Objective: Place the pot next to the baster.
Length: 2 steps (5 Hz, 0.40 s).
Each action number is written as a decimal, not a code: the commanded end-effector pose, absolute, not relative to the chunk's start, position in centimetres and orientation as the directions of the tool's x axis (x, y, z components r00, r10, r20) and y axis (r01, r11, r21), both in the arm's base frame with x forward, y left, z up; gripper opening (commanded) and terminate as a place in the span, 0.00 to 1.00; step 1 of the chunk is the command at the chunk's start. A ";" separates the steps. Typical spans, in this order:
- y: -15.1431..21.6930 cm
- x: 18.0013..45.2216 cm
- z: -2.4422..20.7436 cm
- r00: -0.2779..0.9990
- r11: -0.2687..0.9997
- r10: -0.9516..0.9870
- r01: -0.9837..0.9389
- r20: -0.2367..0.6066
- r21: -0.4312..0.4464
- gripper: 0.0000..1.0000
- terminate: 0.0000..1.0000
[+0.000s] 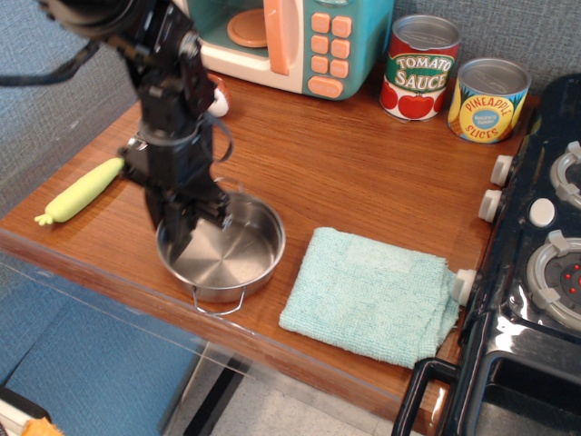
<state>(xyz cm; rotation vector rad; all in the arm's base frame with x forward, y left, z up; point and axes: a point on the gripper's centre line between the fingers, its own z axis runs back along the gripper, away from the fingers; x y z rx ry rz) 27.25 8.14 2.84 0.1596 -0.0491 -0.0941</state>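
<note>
At the far left edge of your counter (pixel 363 154) lies the spoon's yellow-green handle (pixel 83 190), angled toward the arm. Next to it the gripper (pixel 186 222) reaches down onto the left rim of the pot (pixel 227 254), one finger inside the bowl and the other hidden behind the arm, so you have it pinched on that wall. The pot sits near the front edge, its wire handle (pixel 218 302) poking out toward you. Behind the arm, only the white and reddish tip of the baster (pixel 216 98) shows, close to the toy microwave (pixel 290 41). Just right of the pot lies a folded teal cloth (pixel 372 295), apart from it. Further back right stand the tomato can (pixel 419 67) and pineapple can (pixel 488 100), side by side. The stove (pixel 536 272) fills your right edge.
</note>
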 end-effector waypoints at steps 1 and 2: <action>9.1 34.8 7.6 0.978 0.984 -0.121 0.096 0.168 0.148 0.00 0.00; 11.2 38.9 6.5 0.984 0.985 -0.095 0.071 0.153 0.156 0.00 0.00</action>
